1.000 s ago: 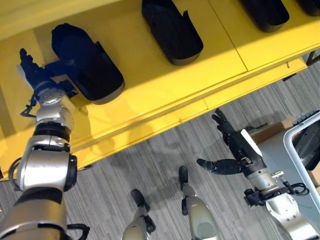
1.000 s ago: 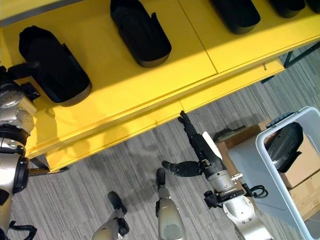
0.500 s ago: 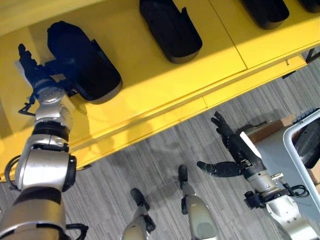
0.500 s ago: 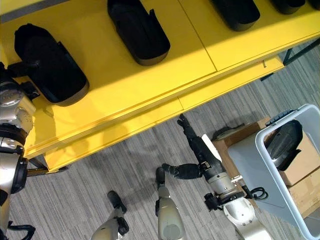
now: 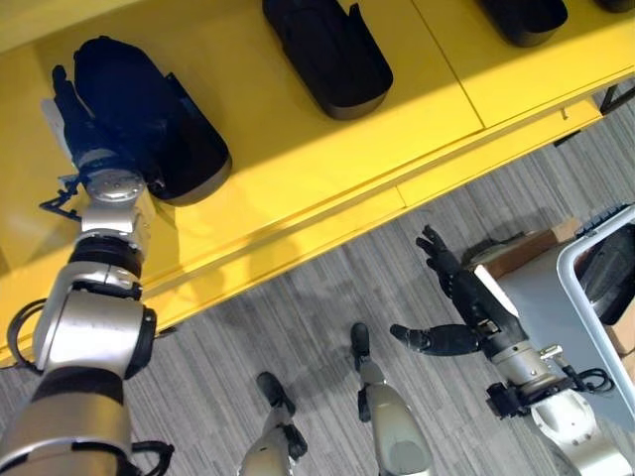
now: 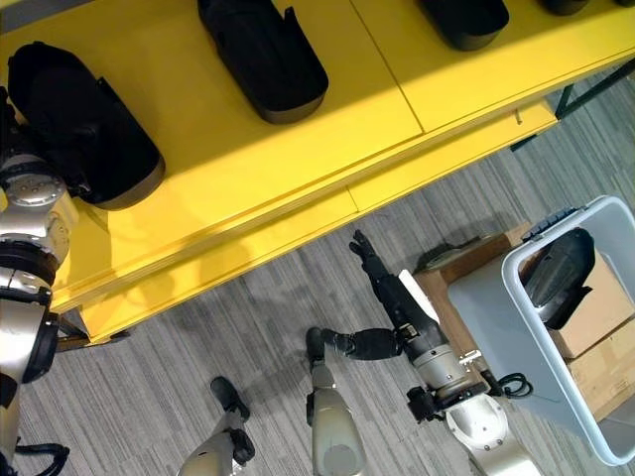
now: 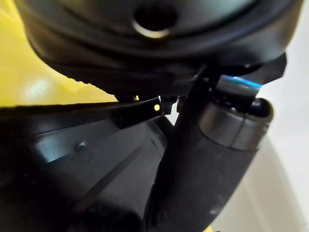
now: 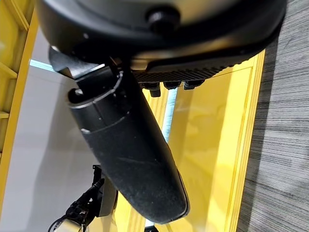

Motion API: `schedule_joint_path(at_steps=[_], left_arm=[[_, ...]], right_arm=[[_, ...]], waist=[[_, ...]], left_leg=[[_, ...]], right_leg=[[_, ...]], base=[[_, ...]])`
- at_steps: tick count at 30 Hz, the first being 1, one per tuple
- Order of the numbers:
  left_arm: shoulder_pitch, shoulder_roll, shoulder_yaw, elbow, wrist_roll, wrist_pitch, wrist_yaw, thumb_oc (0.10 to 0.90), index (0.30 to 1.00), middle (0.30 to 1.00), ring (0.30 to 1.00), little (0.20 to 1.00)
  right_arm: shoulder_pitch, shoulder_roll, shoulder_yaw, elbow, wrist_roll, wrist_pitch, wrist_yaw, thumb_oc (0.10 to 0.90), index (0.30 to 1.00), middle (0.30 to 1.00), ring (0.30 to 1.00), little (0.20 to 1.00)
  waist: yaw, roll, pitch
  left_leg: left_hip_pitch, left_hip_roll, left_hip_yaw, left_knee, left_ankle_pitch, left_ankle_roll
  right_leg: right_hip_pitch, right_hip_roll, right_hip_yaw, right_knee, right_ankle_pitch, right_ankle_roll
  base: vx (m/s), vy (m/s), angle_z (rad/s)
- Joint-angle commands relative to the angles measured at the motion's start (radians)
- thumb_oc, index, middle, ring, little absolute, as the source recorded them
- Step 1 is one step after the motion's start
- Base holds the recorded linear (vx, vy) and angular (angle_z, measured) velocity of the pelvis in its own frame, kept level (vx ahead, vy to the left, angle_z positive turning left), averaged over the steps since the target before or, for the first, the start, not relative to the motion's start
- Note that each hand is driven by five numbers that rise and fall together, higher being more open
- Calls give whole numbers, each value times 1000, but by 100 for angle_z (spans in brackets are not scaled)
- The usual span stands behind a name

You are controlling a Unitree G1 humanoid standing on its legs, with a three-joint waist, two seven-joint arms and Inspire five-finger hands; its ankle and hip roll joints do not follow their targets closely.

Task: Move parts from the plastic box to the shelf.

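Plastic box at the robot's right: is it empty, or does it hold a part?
Not empty: the plastic box holds one black part, lying inside against its rim.

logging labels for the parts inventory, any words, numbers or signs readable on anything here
None: no readable text shows.
Black parts on the yellow shelf: plain, no label visible.
Part at the left robot hand: no marking visible.
Plastic box and the part inside it: no print to be made out.
Cardboard box: no legible print.
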Motion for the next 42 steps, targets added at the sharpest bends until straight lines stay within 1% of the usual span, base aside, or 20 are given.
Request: schedule_joint_path(at_steps=[1,12,22,29,33,35,36,39,40,42], left_arm=[[-158,-21,-18,20,37,-35,-57,900,1000,1000,1000,1000],[-172,10,-35,39,70,-27,-62,900,1000,1000,1000,1000],[-176,27,-61,42,107,-28,-71,900,1000,1000,1000,1000],[-168,39,-67,43,120,-29,-80,900,1000,1000,1000,1000],[-169,61,-79,45,141,-24,-89,900,1000,1000,1000,1000],[-165,82,-86,43,150,-24,-96,900,1000,1000,1000,1000],[-165,82,-86,44,150,-25,-96,900,1000,1000,1000,1000],[-158,98,-84,44,152,-25,-105,900,1000,1000,1000,1000],[-154,109,-86,41,148,-28,-111,900,1000,1000,1000,1000],[-148,113,-83,37,144,-31,-113,900,1000,1000,1000,1000]], right_arm=[[-11,-26,-106,-97,57,-125,-3,900,1000,1000,1000,1000],[13,-30,-121,-103,65,-130,6,900,1000,1000,1000,1000],[31,-29,-126,-103,73,-136,18,900,1000,1000,1000,1000],[34,-36,-131,-100,76,-135,26,900,1000,1000,1000,1000],[20,-45,-121,-93,82,-130,34,900,1000,1000,1000,1000],[11,-47,-118,-89,87,-126,42,900,1000,1000,1000,1000],[10,-47,-117,-88,88,-127,42,900,1000,1000,1000,1000],[-6,-49,-109,-90,88,-124,51,900,1000,1000,1000,1000],[-19,-53,-104,-89,88,-122,54,900,1000,1000,1000,1000],[-27,-54,-99,-89,89,-121,57,900,1000,1000,1000,1000]], waist=[[-36,-24,-15],[-46,-29,-13],[-50,-25,-9],[-45,-19,-12],[-37,-10,-16],[-32,-1,-21],[-32,-2,-20],[-23,9,-27],[-15,17,-33],[-12,20,-33]], left_leg=[[36,49,-50,178,-155,-47],[16,48,-34,200,-167,-45],[-3,49,-28,223,-178,-42],[0,48,-28,225,-179,-42],[10,46,-33,218,-174,-43],[24,44,-36,208,-168,-43],[26,44,-36,207,-168,-44],[41,39,-42,195,-163,-43],[51,37,-47,184,-158,-43],[58,35,-52,177,-154,-43]], right_leg=[[24,-84,53,51,-11,135],[3,-84,70,47,1,137],[-12,-88,80,46,7,139],[-7,-90,79,50,4,136],[3,-90,76,51,3,138],[14,-94,73,50,1,139],[16,-94,72,50,1,139],[29,-96,66,51,-1,139],[39,-99,62,50,-1,139],[46,-100,57,51,-2,139]], base=[[1,16,-4],[0,6,-3],[0,5,-2],[0,0,0],[0,0,0],[0,0,0],[0,0,0],[0,0,0],[0,0,0],[0,0,0]])
